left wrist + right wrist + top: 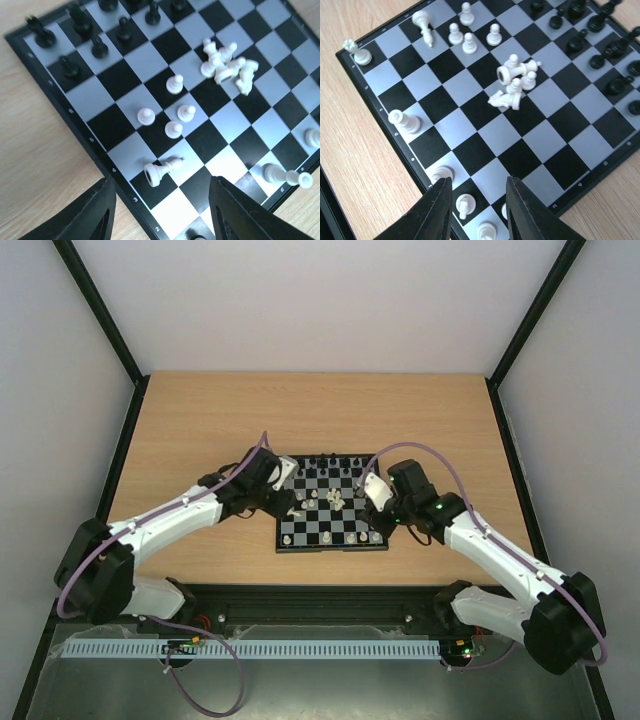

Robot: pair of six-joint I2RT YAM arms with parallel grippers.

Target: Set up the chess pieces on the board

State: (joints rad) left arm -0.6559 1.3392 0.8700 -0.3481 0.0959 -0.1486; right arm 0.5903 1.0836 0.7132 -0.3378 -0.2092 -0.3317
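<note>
1. Position: the board [330, 532] lies on the wooden table [200, 430] between the two arms. The black chess pieces [80, 35] stand along its far rows. The white ones are scattered, and many lie in a heap [227, 65] near mid-board.
2. Claws: the left gripper [162, 182] and the right gripper [479, 180] hover over opposite near corners of the board, each with its fingers apart and nothing between them.
3. Handling, as judged: the pieces look tiny, light, rigid and smooth, so they would slip or tip easily.
4. Grasp: an upright pawn [174, 129] is best pinched at its narrow waist from above, and the toppled white piece [161, 170] across its stem.
5. The heap appears interlocked, so lifting one piece probably disturbs the rest.
6. Obscured: the kinds of piece in the heap cannot be told. White pieces beside the right fingers are cut off at the lower edge of that view. In the top view the arms cover the board's sides and the pieces are too small to identify.
</note>
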